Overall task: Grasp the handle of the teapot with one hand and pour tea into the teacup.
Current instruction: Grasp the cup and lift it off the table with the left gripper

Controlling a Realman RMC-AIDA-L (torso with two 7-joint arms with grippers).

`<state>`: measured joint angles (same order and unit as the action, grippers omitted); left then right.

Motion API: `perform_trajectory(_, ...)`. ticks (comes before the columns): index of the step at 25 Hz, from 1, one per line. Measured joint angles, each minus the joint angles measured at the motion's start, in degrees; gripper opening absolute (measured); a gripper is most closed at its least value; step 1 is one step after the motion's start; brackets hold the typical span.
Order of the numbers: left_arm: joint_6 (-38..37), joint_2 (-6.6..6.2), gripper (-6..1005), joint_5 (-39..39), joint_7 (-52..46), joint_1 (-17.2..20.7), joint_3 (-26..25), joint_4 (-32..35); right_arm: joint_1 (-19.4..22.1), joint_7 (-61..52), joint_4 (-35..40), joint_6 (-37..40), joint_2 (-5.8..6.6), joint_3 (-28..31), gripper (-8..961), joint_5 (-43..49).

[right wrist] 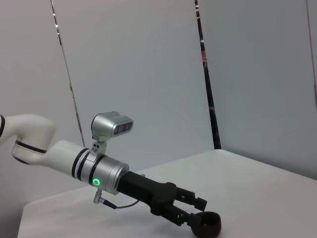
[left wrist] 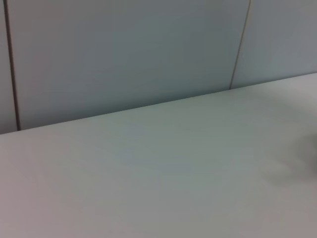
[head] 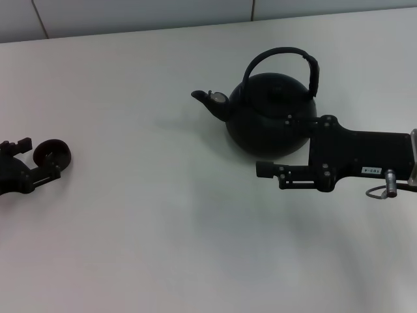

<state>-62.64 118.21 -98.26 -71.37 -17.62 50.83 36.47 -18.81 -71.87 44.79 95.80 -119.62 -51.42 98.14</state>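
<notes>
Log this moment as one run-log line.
left gripper: around small dark round teacup | right gripper: open beside matte black teapot, arched handle ungrasped | pour: not started

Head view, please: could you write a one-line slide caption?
Matte black round teapot on white table, right end effector beside it, left end effector around small dark teacup.

White table (head: 163, 228) against a pale panelled wall (left wrist: 124, 54) (thin dark seams)

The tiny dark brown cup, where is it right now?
The tiny dark brown cup sits on the white table's far left in the head view, between the left gripper's fingers.
</notes>
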Motion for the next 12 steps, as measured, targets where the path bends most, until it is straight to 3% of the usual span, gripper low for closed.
perform_trajectory(12, 0.8, -0.01, 830, 0.0, 0.0, -0.1, 1.5, 0.0, 0.0, 0.0, -0.1, 0.1, -0.06, 0.0, 745, -0.9)
